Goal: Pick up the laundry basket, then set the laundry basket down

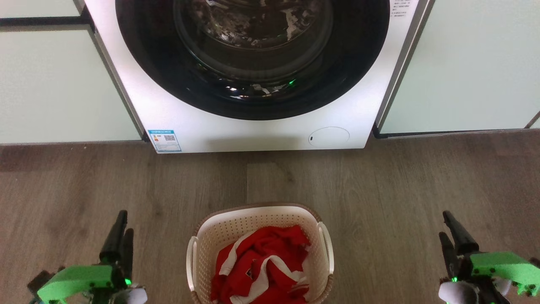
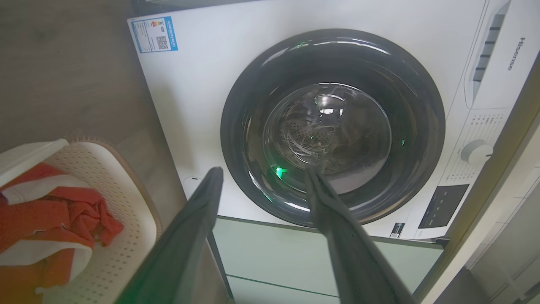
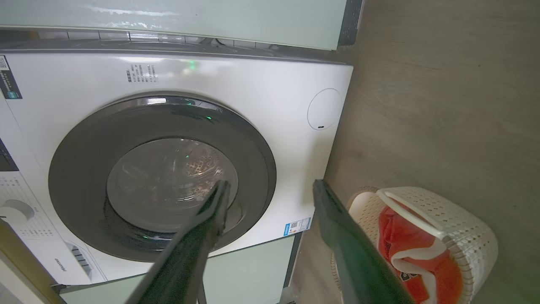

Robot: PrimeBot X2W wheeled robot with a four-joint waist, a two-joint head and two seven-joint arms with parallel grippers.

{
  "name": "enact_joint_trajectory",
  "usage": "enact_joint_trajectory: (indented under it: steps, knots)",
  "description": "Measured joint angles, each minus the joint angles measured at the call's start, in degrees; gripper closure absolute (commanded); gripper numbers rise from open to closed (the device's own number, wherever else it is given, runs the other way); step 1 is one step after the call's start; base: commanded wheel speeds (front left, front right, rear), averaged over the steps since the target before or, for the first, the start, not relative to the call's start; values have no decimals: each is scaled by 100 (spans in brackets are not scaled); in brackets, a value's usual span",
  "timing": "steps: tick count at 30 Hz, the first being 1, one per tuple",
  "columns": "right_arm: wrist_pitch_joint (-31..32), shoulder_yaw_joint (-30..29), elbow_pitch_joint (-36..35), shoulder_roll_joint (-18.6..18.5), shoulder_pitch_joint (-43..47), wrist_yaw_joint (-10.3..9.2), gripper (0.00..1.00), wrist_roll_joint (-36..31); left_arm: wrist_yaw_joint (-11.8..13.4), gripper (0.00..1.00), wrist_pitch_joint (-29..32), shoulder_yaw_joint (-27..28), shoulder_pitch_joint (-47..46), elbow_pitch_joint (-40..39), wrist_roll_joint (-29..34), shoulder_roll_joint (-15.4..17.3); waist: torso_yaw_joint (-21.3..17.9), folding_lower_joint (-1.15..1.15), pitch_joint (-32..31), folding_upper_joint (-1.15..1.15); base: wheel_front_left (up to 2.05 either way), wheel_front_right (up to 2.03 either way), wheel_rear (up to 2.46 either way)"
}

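The pick-up was not yet begun: the laundry basket [image 1: 236,226] sat on the floor [image 1: 379,190] between my left pincer [image 1: 124,223] and right pincer [image 1: 445,224], both wide open and empty, well clear of it, so I judged each must reach a side handle [image 1: 192,261].

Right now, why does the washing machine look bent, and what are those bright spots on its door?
Head view: even light; the washing machine door shows white glare and a green glint. Left wrist view: the wide lens bows the machine's edges, and the left gripper's fingers are blurred. Right wrist view: same bowing, blurred right gripper's fingers, basket sharp.
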Motion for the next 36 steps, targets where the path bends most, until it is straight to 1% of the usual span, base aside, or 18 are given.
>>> enact_joint_trajectory:
  steps: [13,15,20,29,32,36]
  knots:
    - [-249,-109,-225,0,-109,0,0,-789,8,0,-222,120,-116,-277,805,0,-21,0,-4,0,0,0,0]
    - [-270,-111,-255,0,-108,0,0,-961,52,0,-252,131,-116,-346,960,0,-28,0,-5,0,0,0,0]
    - [-350,-112,-394,0,-122,0,0,-1474,58,0,-336,126,-121,-614,1448,0,-38,0,-2,0,0,0,0]
    - [-461,-100,-772,0,-330,0,0,-2587,326,0,-493,1,-302,-1224,2486,-1,-36,0,20,0,0,0,0]
    - [-552,-69,-895,0,-336,0,0,-2953,467,0,-548,-47,-340,-1430,2999,0,-35,0,29,0,0,0,0]
    - [-616,-36,-1053,-1,-352,0,0,-3422,666,0,-598,-241,-340,-1582,3460,-2,-34,0,37,0,0,0,0]
